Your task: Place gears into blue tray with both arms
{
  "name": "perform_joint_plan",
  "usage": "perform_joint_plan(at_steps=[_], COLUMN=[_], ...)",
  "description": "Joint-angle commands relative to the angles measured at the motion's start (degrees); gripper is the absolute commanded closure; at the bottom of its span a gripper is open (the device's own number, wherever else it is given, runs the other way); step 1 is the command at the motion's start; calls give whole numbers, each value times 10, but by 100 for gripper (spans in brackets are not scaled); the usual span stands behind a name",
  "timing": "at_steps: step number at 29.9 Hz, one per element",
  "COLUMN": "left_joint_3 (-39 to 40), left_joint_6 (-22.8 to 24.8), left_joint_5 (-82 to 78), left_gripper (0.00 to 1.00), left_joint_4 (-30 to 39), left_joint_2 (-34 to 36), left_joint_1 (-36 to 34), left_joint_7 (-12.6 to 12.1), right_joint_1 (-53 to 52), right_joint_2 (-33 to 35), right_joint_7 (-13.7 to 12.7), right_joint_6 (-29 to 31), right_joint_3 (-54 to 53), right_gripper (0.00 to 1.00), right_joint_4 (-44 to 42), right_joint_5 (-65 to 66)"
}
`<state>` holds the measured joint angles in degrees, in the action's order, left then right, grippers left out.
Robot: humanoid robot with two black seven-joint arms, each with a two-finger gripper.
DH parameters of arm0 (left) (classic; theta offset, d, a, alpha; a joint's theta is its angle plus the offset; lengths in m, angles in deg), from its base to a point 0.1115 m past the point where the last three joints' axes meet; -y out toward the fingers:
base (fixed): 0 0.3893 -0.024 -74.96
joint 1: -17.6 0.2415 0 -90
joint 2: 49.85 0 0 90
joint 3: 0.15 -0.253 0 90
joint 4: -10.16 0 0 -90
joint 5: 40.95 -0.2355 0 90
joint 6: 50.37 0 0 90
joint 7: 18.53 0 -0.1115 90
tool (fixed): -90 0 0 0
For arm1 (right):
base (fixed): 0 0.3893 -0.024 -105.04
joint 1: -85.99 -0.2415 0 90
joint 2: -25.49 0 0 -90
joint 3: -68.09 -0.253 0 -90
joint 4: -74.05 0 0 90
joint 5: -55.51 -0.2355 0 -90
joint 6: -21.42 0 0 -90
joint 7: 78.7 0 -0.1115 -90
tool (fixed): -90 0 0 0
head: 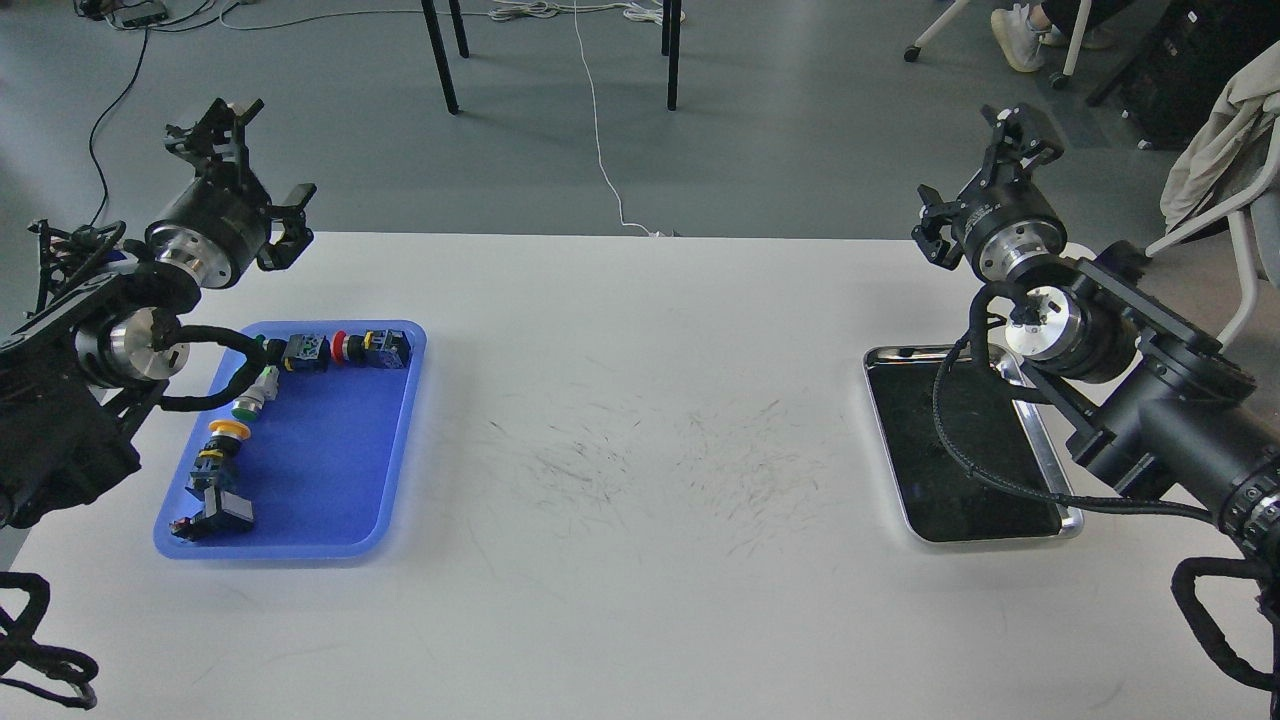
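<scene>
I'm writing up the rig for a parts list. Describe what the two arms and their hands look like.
Both arms are black, built from thick cylindrical segments joined by shiny silver rings. Loose black corrugated cables loop alongside them. The left hand and right hand are black skeletal claws on round black wrist housings with silver flanges. No sleeves or readable markings show.

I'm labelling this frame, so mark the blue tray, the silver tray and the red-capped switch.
blue tray (330, 470), head view, bare floor.
silver tray (975, 470), head view, dark inside.
red-capped switch (341, 346), head view, red cap.
</scene>
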<state>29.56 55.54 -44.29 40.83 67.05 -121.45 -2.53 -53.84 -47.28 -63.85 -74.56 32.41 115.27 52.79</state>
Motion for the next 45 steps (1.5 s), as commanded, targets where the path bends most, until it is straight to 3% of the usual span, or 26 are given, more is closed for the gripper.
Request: perform_joint_plan(at_steps=[1, 27, 35, 38, 41, 45], left_joint_3=[0, 0, -1, -1, -1, -1], left_joint_6=[0, 1, 2, 2, 3, 4], left_joint_5=[0, 0, -1, -1, -1, -1], left_gripper=[2, 2, 2, 2, 2, 2], left_joint_4=[0, -1, -1, -1, -1, -1], left_joint_2=[0, 4, 4, 4, 4, 4], left_joint_1=[0, 0, 0, -1, -1, -1], left_joint_7=[0, 0, 0, 0, 0, 0], right_joint_1=[1, -2, -34, -40, -79, -138], right_joint_2=[0, 17, 98, 132, 166, 196], right_joint_7=[0, -9, -19, -37, -59, -55], right_joint_6=[0, 0, 6, 7, 9, 46], right_joint_3=[0, 7, 120, 166, 261, 379], right_gripper=[1, 1, 1, 1, 1, 1], right_joint_4=[0, 8, 40, 63, 84, 97], right_joint_5=[0, 0, -3, 2, 17, 25])
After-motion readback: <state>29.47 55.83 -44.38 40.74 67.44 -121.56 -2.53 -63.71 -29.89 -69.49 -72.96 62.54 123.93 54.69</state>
